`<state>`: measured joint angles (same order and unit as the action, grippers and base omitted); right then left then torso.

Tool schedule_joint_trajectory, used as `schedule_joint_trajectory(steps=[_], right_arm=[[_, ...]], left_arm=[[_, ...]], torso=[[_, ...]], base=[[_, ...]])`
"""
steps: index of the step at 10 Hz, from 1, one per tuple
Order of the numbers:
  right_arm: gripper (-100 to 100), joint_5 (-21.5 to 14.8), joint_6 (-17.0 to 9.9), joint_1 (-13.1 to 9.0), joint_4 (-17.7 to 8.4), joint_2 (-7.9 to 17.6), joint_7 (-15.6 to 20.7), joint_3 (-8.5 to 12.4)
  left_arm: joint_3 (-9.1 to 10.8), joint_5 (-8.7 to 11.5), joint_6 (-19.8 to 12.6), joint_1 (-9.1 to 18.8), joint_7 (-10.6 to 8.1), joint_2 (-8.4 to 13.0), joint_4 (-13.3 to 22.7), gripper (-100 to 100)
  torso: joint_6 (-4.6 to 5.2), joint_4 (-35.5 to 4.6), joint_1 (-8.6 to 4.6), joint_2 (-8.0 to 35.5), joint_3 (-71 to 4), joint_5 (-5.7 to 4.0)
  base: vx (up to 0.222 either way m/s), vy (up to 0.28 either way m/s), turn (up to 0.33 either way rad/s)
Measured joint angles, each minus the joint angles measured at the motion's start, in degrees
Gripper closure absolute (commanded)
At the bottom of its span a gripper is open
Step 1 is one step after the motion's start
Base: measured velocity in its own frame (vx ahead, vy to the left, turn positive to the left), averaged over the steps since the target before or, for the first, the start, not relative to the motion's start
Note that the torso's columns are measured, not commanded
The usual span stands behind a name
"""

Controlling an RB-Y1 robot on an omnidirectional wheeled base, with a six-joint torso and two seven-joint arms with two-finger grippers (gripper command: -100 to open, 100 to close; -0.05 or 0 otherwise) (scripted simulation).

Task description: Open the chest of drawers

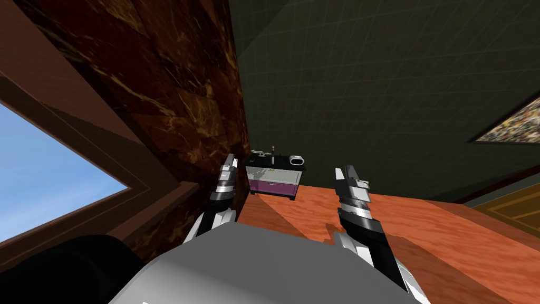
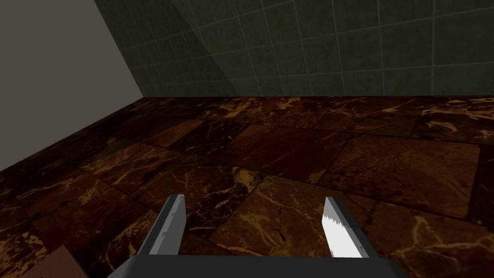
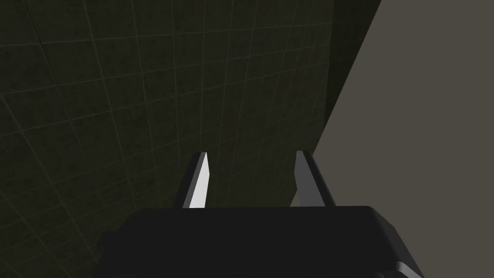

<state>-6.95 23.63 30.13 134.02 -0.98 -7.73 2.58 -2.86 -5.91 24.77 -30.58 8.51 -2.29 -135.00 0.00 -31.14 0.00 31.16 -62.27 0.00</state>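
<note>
Subject of task: the chest of drawers (image 1: 274,178), seen in the head view standing on the orange-red floor (image 1: 422,232) at its far edge, in the corner where the brown marbled wall (image 1: 174,89) meets the dark tiled wall (image 1: 369,68). It is well apart from both arms. The unit shows a dark top, a pale upper front (image 1: 273,172) and a purple lower front (image 1: 271,186). Handles are too small to make out. Small items (image 1: 297,159) stand on the top; their nature cannot be told. Tool state: the left gripper (image 2: 254,199) has its fingers spread with nothing between them; the right gripper (image 3: 252,153) likewise stands parted and empty. Both are raised ahead of the chest wedge and touch nothing. Assessment of handling: the carcass is judged rigid and heavy enough to stay put, while a drawer should slide forward on its runners with moderate resistance. Hold is best taken at the middle of a drawer front, on a handle or lip if a closer view confirms one, with the pull kept straight out from the front to avoid jamming. A smooth front may slip between thin fingers. A sharp tug could topple the items on top. Task stands at the approach stage; the base must close in before any grasp is possible.
</note>
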Motion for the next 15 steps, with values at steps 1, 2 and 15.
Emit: schedule_joint_trajectory(steps=[1, 2, 15], right_arm=[[0, 0.00, 0.00, 0.00, 0.00, 0.00, 0.00, 0.00], [0, 0.00, 0.00, 0.00, 0.00, 0.00, 0.00, 0.00], [0, 0.00, -0.01, 0.01, -0.03, 0.00, 0.00, 0.00]], left_arm=[[0.00, 0.00, 0.00, 0.00, 0.00, 0.00, 0.00, 0], [0.00, 0.00, 0.00, 0.00, 0.00, 0.00, 0.00, -100], [1.49, -0.25, 8.35, 2.10, 0.62, 12.78, 15.21, -100]], torso=[[0.00, -4.23, 0.00, 4.23, -8.46, 0.00], [0.00, -8.46, 0.00, 8.46, -16.92, 0.00], [0.00, -11.15, 0.06, 11.16, -22.28, 0.02]], base=[[0.000, 0.000, 0.000], [0.017, -0.004, -0.004], [0.072, -0.027, -0.014]])
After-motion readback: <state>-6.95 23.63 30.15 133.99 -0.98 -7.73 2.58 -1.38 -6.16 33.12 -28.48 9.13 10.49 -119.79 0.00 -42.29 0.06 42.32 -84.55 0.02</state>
